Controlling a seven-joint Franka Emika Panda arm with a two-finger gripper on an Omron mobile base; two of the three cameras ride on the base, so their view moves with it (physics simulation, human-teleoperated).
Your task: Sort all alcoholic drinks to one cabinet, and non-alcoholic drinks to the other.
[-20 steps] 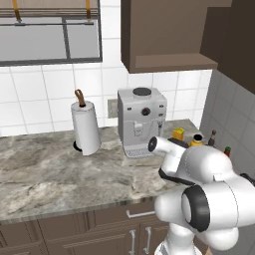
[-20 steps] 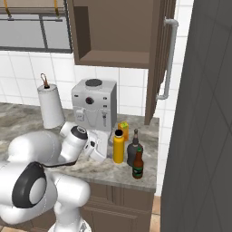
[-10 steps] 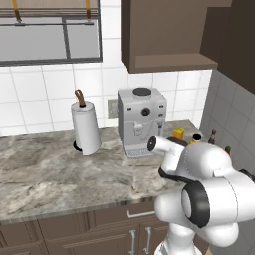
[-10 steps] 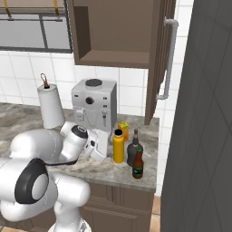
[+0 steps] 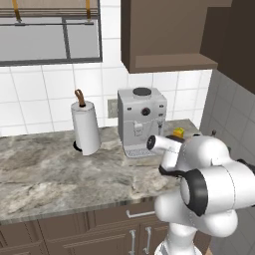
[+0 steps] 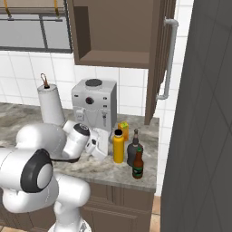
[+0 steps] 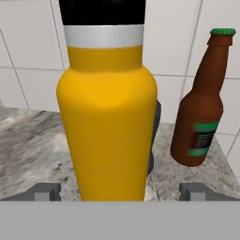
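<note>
The open cabinet (image 6: pixel 113 34) is hanging above and beyond the pincer (image 7: pixel 120 191), its shelf bare, waiting for drinks. On the table (image 6: pixel 95 165) the pincer is lining up level with the yellow-orange bottle (image 7: pixel 108 117), jaws spread wide, one tip on each side of its body, not yet squeezing — a side grasp looks next. Directly behind that bottle the squat black bottle (image 6: pixel 132 149) is peeking out; to the pincer's right the beer bottle (image 7: pixel 201 105) is standing clear. Further back, the juice carton (image 6: pixel 123 131) is sitting by the coffee machine (image 6: pixel 94 106).

No legible text anywhere
</note>
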